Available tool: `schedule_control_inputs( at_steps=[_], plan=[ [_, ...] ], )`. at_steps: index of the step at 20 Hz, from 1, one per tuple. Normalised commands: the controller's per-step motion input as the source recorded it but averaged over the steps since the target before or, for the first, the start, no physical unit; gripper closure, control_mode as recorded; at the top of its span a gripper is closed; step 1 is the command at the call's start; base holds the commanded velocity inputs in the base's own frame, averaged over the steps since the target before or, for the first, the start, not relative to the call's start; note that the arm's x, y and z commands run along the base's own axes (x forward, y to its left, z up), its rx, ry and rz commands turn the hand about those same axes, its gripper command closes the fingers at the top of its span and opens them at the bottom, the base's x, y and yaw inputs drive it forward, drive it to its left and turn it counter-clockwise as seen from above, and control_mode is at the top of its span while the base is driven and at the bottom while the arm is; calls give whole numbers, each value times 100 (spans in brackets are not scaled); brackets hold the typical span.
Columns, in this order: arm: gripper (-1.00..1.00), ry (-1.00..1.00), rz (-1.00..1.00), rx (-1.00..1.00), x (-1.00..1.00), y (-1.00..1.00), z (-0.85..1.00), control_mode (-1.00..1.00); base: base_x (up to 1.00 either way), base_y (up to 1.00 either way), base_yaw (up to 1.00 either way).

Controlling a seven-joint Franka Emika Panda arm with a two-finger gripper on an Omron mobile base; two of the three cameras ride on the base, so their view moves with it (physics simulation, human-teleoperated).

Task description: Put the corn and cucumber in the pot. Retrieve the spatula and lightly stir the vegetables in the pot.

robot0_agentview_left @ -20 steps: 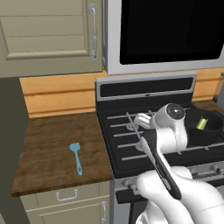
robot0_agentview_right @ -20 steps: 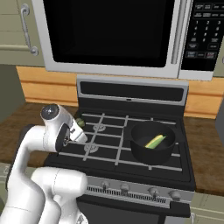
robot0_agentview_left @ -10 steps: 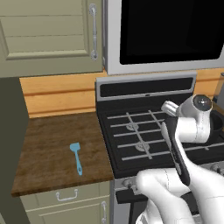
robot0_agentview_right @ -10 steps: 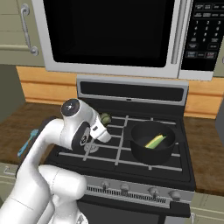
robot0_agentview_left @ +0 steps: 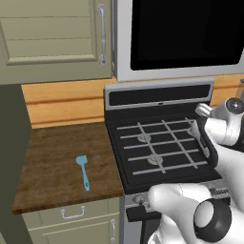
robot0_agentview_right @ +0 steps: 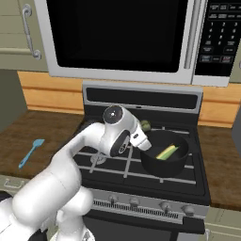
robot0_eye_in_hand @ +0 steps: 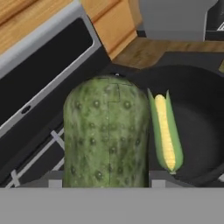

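Note:
My gripper is shut on the cucumber, a dark green bumpy stub, and holds it just above the left rim of the black pot. In the hand view the cucumber stands between my fingertips, partly over the pot's rim. The yellow corn with green husk lies inside the pot, also seen as the corn in the right base view. The light-blue spatula lies flat on the wooden counter left of the stove, far from the gripper.
The pot sits on the right front burner of the black stove. A microwave hangs above the stove. Wooden counter runs to the left, more counter to the right. Cabinet doors hang at upper left.
The arm has swung right across the stove, carrying the cucumber from over the left burners to the pot's left rim. Corn and spatula have not moved.

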Motion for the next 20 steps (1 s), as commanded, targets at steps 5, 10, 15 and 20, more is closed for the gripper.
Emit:
schedule_control_inputs(
  at_steps=[5, 10, 15, 20],
  plan=[
    [100, 3, -5, 0, 33, -100, -8, -100, 0, 0, 0],
    [100, 8, -1, 0, 19, -76, -33, -100, 0, 0, 0],
    [100, 8, 0, 2, 23, -44, -39, -100, 0, 0, 0],
    [100, 9, 0, 2, 19, -8, -38, -100, 0, 0, 0]
  ],
)
